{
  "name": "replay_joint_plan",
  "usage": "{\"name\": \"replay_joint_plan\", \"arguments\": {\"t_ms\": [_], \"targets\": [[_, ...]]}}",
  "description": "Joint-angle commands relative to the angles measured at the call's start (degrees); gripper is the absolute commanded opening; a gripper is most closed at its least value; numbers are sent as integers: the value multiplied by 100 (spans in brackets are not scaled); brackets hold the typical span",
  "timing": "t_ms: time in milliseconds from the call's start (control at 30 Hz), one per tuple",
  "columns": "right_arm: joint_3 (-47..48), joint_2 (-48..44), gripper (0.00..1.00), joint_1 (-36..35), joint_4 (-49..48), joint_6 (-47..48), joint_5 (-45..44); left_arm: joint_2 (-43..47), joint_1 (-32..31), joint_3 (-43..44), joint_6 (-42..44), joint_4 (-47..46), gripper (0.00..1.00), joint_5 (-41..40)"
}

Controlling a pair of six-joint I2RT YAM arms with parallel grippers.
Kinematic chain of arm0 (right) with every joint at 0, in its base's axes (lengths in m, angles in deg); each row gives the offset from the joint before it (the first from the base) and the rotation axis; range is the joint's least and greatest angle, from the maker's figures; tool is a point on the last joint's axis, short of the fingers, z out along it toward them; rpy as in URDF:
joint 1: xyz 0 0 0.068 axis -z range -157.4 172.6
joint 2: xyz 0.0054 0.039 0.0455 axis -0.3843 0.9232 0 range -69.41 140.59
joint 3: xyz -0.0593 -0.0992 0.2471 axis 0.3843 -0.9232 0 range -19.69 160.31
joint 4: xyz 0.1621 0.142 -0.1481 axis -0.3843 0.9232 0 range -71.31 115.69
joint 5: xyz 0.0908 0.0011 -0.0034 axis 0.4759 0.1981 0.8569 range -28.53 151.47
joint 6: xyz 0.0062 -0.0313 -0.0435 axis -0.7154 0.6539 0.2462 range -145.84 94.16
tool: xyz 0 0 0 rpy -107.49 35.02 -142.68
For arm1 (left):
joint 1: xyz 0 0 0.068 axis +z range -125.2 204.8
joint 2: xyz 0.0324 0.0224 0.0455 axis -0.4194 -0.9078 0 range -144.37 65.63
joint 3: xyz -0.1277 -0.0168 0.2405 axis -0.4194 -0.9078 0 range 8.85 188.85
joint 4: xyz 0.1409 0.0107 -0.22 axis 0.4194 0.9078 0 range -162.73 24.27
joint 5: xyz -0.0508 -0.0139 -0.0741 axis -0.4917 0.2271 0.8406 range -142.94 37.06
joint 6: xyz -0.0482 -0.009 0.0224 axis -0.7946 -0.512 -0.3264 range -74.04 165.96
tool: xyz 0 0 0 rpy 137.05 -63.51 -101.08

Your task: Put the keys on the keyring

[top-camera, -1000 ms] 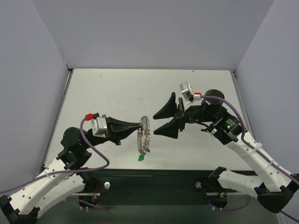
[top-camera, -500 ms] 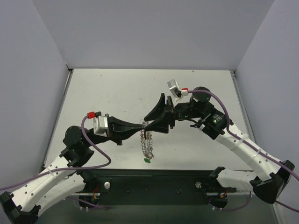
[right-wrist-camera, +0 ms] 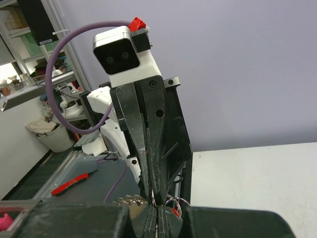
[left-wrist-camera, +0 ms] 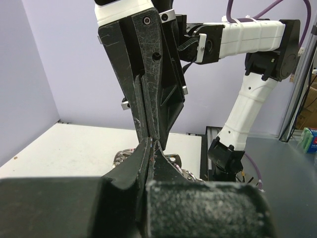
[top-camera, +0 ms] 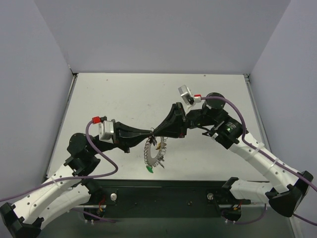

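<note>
The keyring (top-camera: pixel 145 154), a broad flat grey metal ring fringed with small wire loops, hangs over the table's front middle, its flat side toward the top camera. A green key head (top-camera: pixel 150 169) dangles at its bottom. My left gripper (top-camera: pixel 152 132) is shut on the ring's top from the left. My right gripper (top-camera: pixel 158 133) meets it tip to tip from the right, shut on the same ring. In the right wrist view a wire (right-wrist-camera: pixel 152 197) loop runs between the tips, with silver keys (right-wrist-camera: pixel 129 200) beside it. The left wrist view shows ring pieces (left-wrist-camera: pixel 124 157) behind my shut fingers (left-wrist-camera: pixel 143 153).
The white table (top-camera: pixel 124 99) lies under both arms, walled at the back and on both sides. A black base rail (top-camera: pixel 163 191) runs along the near edge. Purple cables (top-camera: pixel 101 161) loop off each wrist.
The right gripper swung left to the ring's top and shut there. The keyring turned from edge-on to flat-on toward the top camera. The left gripper stayed shut.
</note>
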Motion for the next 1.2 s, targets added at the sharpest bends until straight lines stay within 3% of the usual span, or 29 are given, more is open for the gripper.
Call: {"name": "replay_joint_plan", "arguments": {"t_ms": [0, 233, 300, 333, 467, 600, 733, 967, 1167], "targets": [[115, 42, 0, -182, -350, 77, -39, -18, -55, 247, 63, -387, 0, 41], [308, 51, 0, -182, 475, 507, -311, 219, -46, 484, 371, 686, 2, -425], [430, 95, 0, -182, 696, 648, -338, 272, -55, 555, 432, 1002, 11, -442], [466, 112, 0, -182, 879, 692, -355, 281, -46, 651, 442, 1099, 22, -434], [677, 200, 0, -191, 1408, 982, -285, 263, -55, 906, 503, 1687, 48, -381], [879, 227, 0, -191, 1970, 1376, -294, 237, -55, 1170, 591, 2084, 64, -320], [1134, 244, 0, -191, 2777, 1737, -373, 18, -55, 1732, 898, 2865, 68, -250], [1573, 376, 0, -226, 3658, 2238, -689, -1124, -55, 3401, 1715, 5692, 68, 110], [1881, 569, 0, -331, 4168, 2476, -918, -1802, -64, 4228, 2217, 6697, 66, 445]]}}
